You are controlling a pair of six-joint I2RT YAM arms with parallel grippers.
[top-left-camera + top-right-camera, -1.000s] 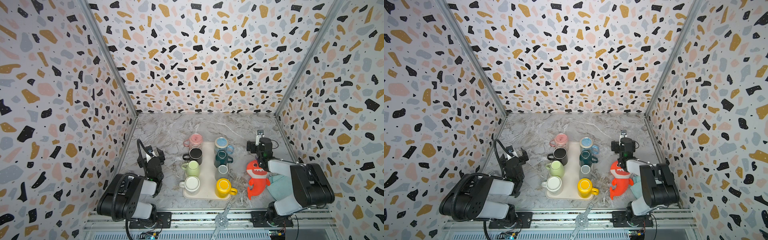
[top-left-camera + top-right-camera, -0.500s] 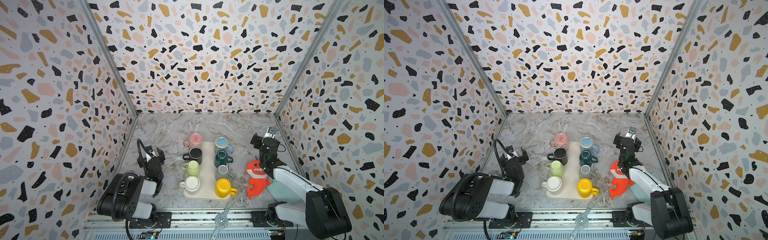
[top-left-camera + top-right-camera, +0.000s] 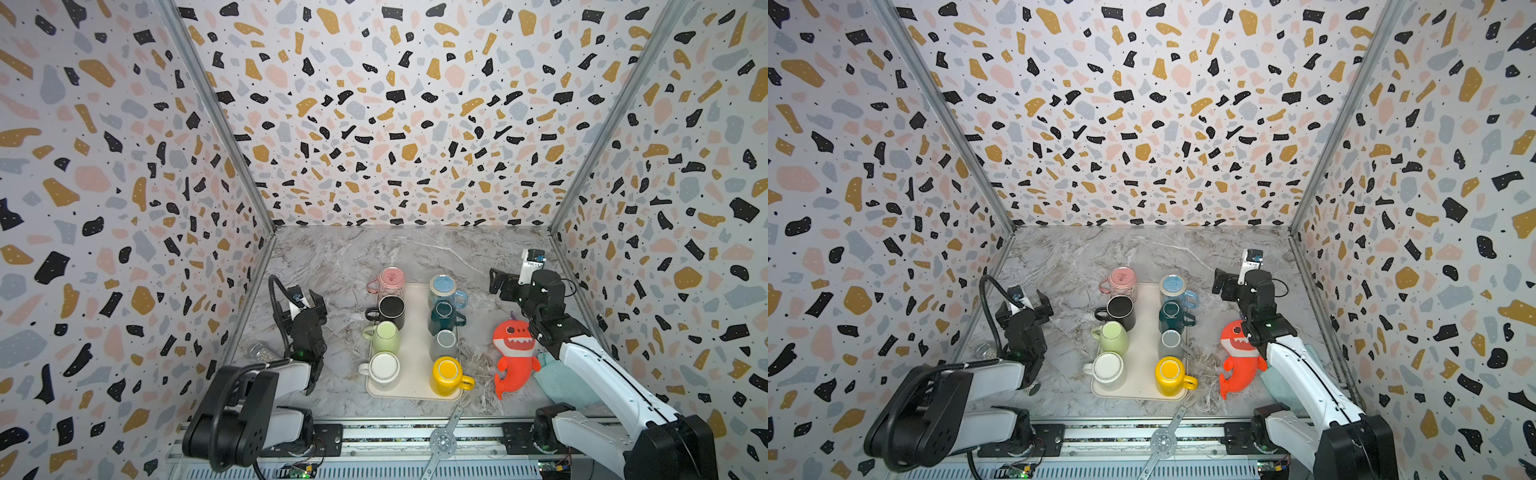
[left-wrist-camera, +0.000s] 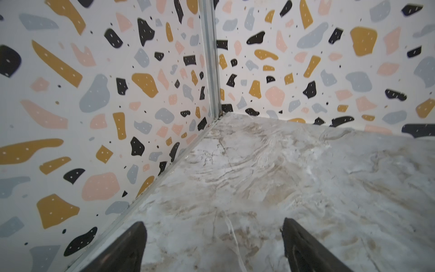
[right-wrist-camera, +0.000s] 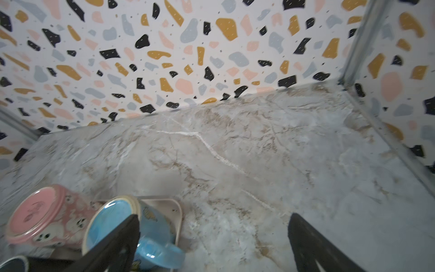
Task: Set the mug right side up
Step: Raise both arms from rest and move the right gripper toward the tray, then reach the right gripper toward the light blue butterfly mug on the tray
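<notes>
1. Right gripper point(image 3: 498, 284) is hovering with jaws spread wide, empty, near the blue mug point(image 3: 444, 286).
2. Left gripper point(image 3: 308, 298) is gaping empty over the table point(image 3: 345, 257).
3. The blue mug is sitting upside down at the tray's point(image 3: 415, 332) far right corner.

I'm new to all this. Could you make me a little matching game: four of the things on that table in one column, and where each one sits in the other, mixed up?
Things
1. pink mug
2. yellow mug
3. white mug
4. orange shark toy

Places
A. near right corner of the tray
B. on the marble table, to the right of the tray
C. far end of the left row of mugs
D. near left corner of the tray

Pairs: 1-C, 2-A, 3-D, 4-B
</notes>
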